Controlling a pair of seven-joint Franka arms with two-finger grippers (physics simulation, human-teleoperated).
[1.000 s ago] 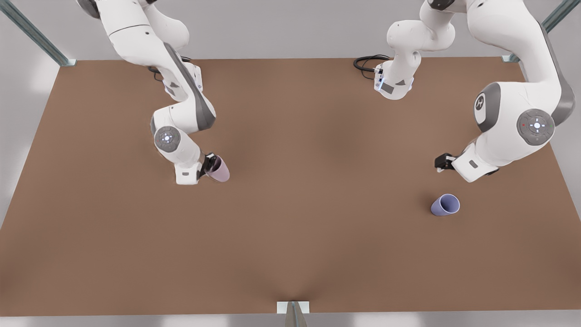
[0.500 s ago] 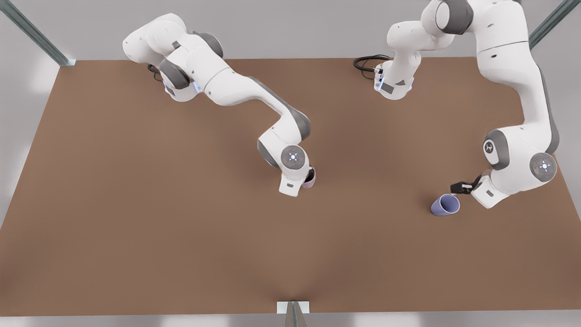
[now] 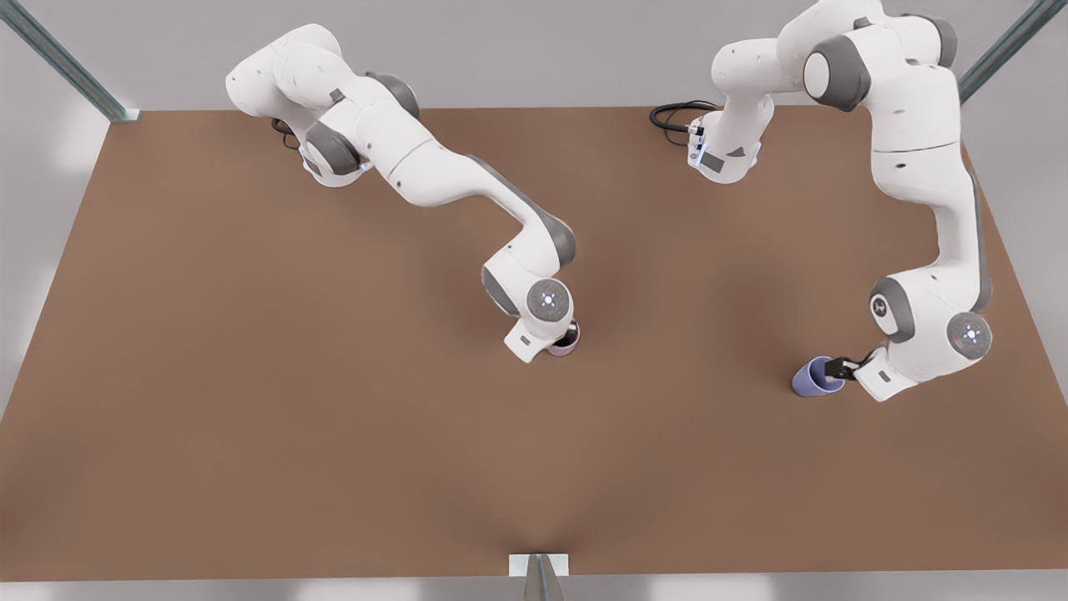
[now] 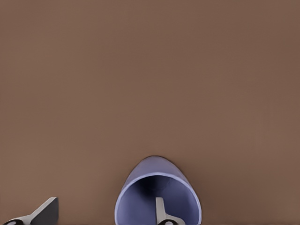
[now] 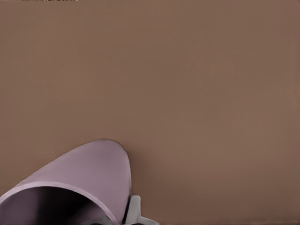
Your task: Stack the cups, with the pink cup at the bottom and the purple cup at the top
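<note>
The pink cup (image 3: 569, 340) sits low over the middle of the brown table (image 3: 250, 376), largely hidden under my right gripper (image 3: 559, 338), which is shut on its rim. In the right wrist view the pink cup (image 5: 89, 168) tilts, with one finger (image 5: 134, 209) on its outer wall. The purple cup (image 3: 806, 381) stands upright toward the front view's right. My left gripper (image 3: 837, 368) is open at its mouth. In the left wrist view one finger (image 4: 161, 212) is inside the purple cup (image 4: 155, 165) and the other finger (image 4: 46, 212) is outside.
Both arm bases stand at the table's far edge, with a black cable (image 3: 677, 113) beside one. Metal frame posts (image 3: 58, 58) rise at the back corners. A small bracket (image 3: 538, 565) sits at the front edge.
My right gripper carried the pink cup from the front view's left to the table's middle and lowered it. My left gripper came down to the purple cup's mouth and put one finger inside.
</note>
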